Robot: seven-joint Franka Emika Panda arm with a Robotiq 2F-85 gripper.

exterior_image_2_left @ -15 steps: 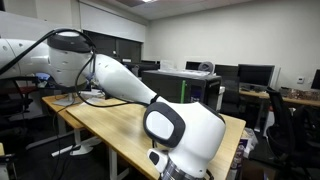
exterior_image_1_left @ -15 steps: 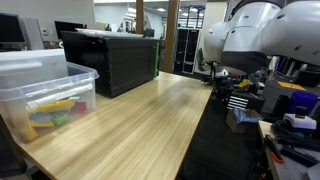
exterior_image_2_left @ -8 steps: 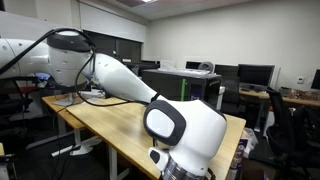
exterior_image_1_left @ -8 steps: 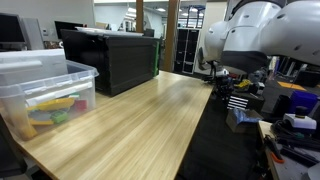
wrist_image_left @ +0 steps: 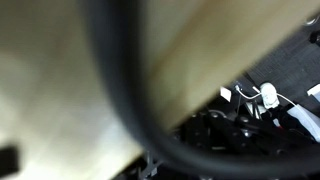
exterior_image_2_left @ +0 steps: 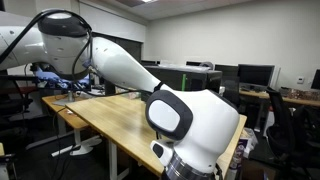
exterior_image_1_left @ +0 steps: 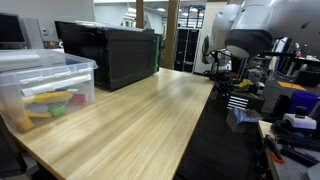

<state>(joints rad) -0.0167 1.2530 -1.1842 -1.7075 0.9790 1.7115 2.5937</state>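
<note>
My arm [exterior_image_2_left: 120, 65] reaches from its big white base [exterior_image_2_left: 195, 125] across the long wooden table [exterior_image_2_left: 120, 125] towards its far end. The same arm [exterior_image_1_left: 262, 22] stands over the table's right edge [exterior_image_1_left: 195, 120]. I cannot make out the fingers in any view; the gripper is shut, and nothing shows in it. The wrist view is blurred: a thick black cable [wrist_image_left: 115, 90] crosses in front of pale table wood [wrist_image_left: 40, 60], with dark clutter [wrist_image_left: 230, 125] and a small white part [wrist_image_left: 268, 95] beyond the edge.
A clear plastic bin [exterior_image_1_left: 45, 90] with coloured pieces stands at the table's left end. A black cabinet [exterior_image_1_left: 110, 55] sits at the back. Tools and boxes [exterior_image_1_left: 245, 105] crowd the right side. Desks with monitors [exterior_image_2_left: 255, 75] stand behind.
The arm has moved a little: its gripper rose slightly. In the view with the bin, the bin and cabinet sit in the same place in the picture.
</note>
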